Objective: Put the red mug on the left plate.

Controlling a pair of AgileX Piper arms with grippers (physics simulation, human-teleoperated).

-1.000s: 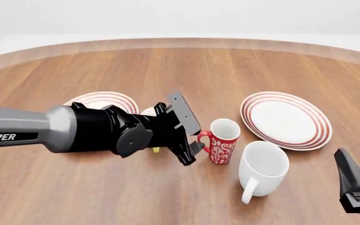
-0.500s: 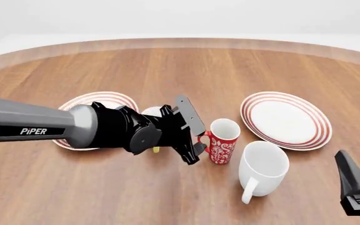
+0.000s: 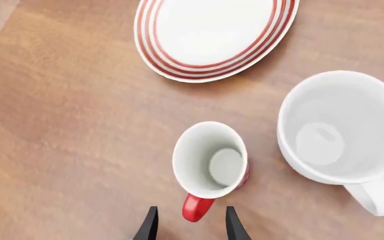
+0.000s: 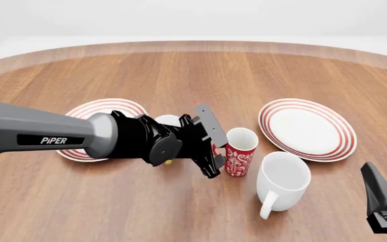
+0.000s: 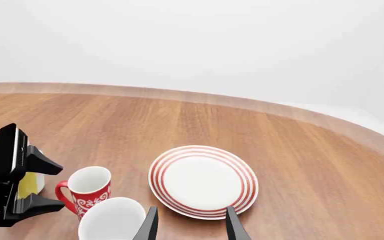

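Observation:
The red mug (image 4: 241, 152) stands upright on the table between the two plates; it also shows in the left wrist view (image 3: 211, 162) and the right wrist view (image 5: 85, 192). Its handle (image 3: 195, 207) points toward my left gripper. My left gripper (image 4: 216, 147) is open, with its fingertips on either side of the handle (image 3: 190, 229). The left plate (image 4: 92, 112) lies behind the left arm, which partly hides it. My right gripper (image 4: 382, 199) is open and empty at the table's near right (image 5: 190, 227).
A larger white mug (image 4: 283, 180) stands just to the right of and nearer than the red mug. The right plate (image 4: 308, 128) lies further right. A yellow mug (image 5: 28, 184) sits behind the left gripper, mostly hidden in the front view.
My left arm has reached further forward and right, bringing its open fingers up to the red mug's handle. The mugs, the plates and the right arm have not moved.

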